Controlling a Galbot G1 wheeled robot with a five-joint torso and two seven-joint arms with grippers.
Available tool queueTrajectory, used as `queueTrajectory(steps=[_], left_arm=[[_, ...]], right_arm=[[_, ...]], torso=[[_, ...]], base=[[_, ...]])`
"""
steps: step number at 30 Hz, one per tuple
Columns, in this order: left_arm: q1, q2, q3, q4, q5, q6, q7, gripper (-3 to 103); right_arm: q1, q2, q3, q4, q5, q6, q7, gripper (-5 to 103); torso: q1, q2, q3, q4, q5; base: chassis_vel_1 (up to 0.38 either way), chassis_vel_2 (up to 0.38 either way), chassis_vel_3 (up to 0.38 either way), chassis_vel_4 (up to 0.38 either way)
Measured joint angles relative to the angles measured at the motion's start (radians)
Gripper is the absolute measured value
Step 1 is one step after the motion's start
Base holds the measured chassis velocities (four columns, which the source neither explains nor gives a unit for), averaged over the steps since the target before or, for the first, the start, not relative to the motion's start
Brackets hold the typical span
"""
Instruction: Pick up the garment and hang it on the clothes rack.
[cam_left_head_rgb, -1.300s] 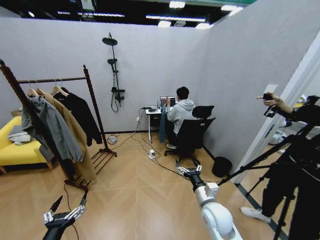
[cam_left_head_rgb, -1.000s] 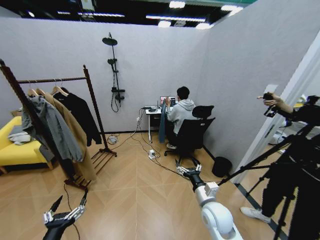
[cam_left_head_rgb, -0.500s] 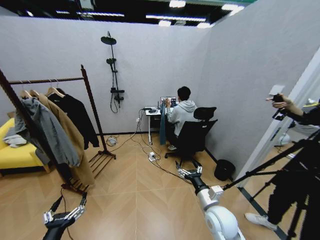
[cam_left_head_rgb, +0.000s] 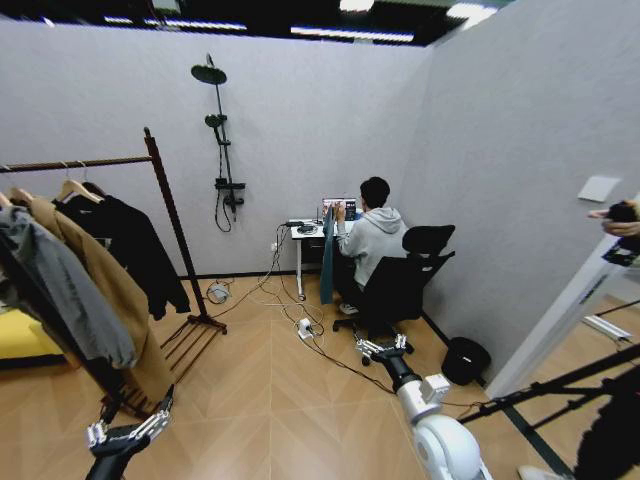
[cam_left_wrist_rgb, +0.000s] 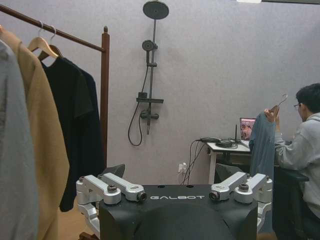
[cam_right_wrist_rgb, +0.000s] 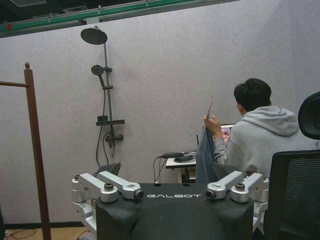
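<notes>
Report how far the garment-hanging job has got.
Done: nothing yet. The teal garment hangs on a hanger held up by the seated person's hand beside the desk, far across the floor. In hand: nothing. The left claw and right claw are both open and empty, held low in front. Left: taking the garment and hanging it on the clothes rack, which already carries other coats.

head camera moved forward, clothes rack (cam_left_head_rgb: 165, 210) nearer left edge, garment (cam_left_head_rgb: 327, 255) more central
</notes>
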Motion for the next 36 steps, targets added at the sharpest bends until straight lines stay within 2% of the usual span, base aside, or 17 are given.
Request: queueTrajectory(steps=[4,5,6,8,9,14,15,20,21,24,25,28,31,33,34,35,36], left_arm=[[0.000,0.000,0.000,0.000,0.000,0.000,0.000,100],[0.000,0.000,0.000,0.000,0.000,0.000,0.000,100],[0.000,0.000,0.000,0.000,0.000,0.000,0.000,100],[0.000,0.000,0.000,0.000,0.000,0.000,0.000,100],[0.000,0.000,0.000,0.000,0.000,0.000,0.000,100],[0.000,0.000,0.000,0.000,0.000,0.000,0.000,100],[0.000,0.000,0.000,0.000,0.000,0.000,0.000,100],[0.000,0.000,0.000,0.000,0.000,0.000,0.000,100],[0.000,0.000,0.000,0.000,0.000,0.000,0.000,100],[0.000,0.000,0.000,0.000,0.000,0.000,0.000,100],[0.000,0.000,0.000,0.000,0.000,0.000,0.000,100],[0.000,0.000,0.000,0.000,0.000,0.000,0.000,100],[0.000,0.000,0.000,0.000,0.000,0.000,0.000,100],[0.000,0.000,0.000,0.000,0.000,0.000,0.000,100],[0.000,0.000,0.000,0.000,0.000,0.000,0.000,100],[0.000,0.000,0.000,0.000,0.000,0.000,0.000,100],[0.000,0.000,0.000,0.000,0.000,0.000,0.000,100]], right_arm=[[0.011,0.001,0.004,-0.011,0.002,-0.001,0.000,100],[0.017,0.002,0.006,-0.016,0.002,-0.001,0.001,100],[0.017,0.002,0.006,-0.016,0.002,-0.001,0.001,100],[0.026,0.004,0.010,-0.030,0.003,-0.003,0.001,100],[0.028,0.002,0.013,-0.034,0.003,-0.003,0.001,100],[0.040,-0.008,0.022,-0.057,0.011,-0.003,0.001,100],[0.045,-0.012,0.024,-0.066,0.015,-0.001,0.001,100],[0.060,-0.025,0.034,-0.093,0.030,0.009,-0.002,100],[0.063,-0.029,0.037,-0.097,0.036,0.011,-0.003,100],[0.066,-0.033,0.041,-0.100,0.042,0.013,-0.003,100],[0.068,-0.036,0.044,-0.104,0.046,0.014,-0.003,100],[0.069,-0.042,0.052,-0.109,0.053,0.020,-0.004,100],[0.068,-0.049,0.057,-0.117,0.061,0.026,-0.004,100],[0.065,-0.050,0.060,-0.117,0.062,0.032,-0.004,100],[0.065,-0.050,0.060,-0.117,0.062,0.032,-0.004,100],[0.062,-0.051,0.060,-0.117,0.062,0.032,-0.004,100],[0.059,-0.051,0.060,-0.116,0.061,0.032,-0.004,100]], torso=[[0.000,0.000,0.000,0.0003,0.0012],[0.000,0.000,0.000,0.0002,-0.0004],[0.000,0.000,0.000,0.0002,-0.0004],[0.000,0.000,0.000,0.0004,0.0021],[0.000,0.000,0.000,0.0003,0.0000],[0.000,0.000,0.000,0.0003,0.0017],[0.000,0.000,0.000,0.0002,-0.0001],[0.000,0.000,0.000,0.0002,0.0015],[0.000,0.000,0.000,0.0003,-0.0004],[0.000,0.000,0.000,0.0002,0.0006],[0.000,0.000,0.000,0.0005,0.0020],[0.000,0.000,0.000,0.0001,-0.0002],[0.000,0.000,0.000,0.0002,0.0017],[0.000,0.000,0.000,0.0000,-0.0002],[0.000,0.000,0.000,0.0000,-0.0002],[0.000,0.000,0.000,0.0006,0.0021],[0.000,0.000,0.000,0.0001,0.0012]], base=[[-0.363,0.357,0.370,-0.359],[-0.362,0.360,0.379,-0.352],[-0.362,0.360,0.379,-0.352],[-0.349,0.354,0.341,-0.348],[-0.376,0.342,0.338,-0.350],[-0.344,0.351,0.335,-0.360],[-0.377,0.319,0.362,-0.343],[-0.351,0.350,0.356,-0.346],[-0.357,0.357,0.363,-0.354],[-0.357,0.362,0.353,-0.370],[-0.340,0.364,0.348,-0.334],[-0.373,0.337,0.381,-0.351],[-0.331,0.370,0.330,-0.366],[-0.391,0.339,0.356,-0.349],[-0.391,0.359,0.355,-0.349],[-0.335,0.359,0.351,-0.361],[-0.345,0.373,0.344,-0.351]])
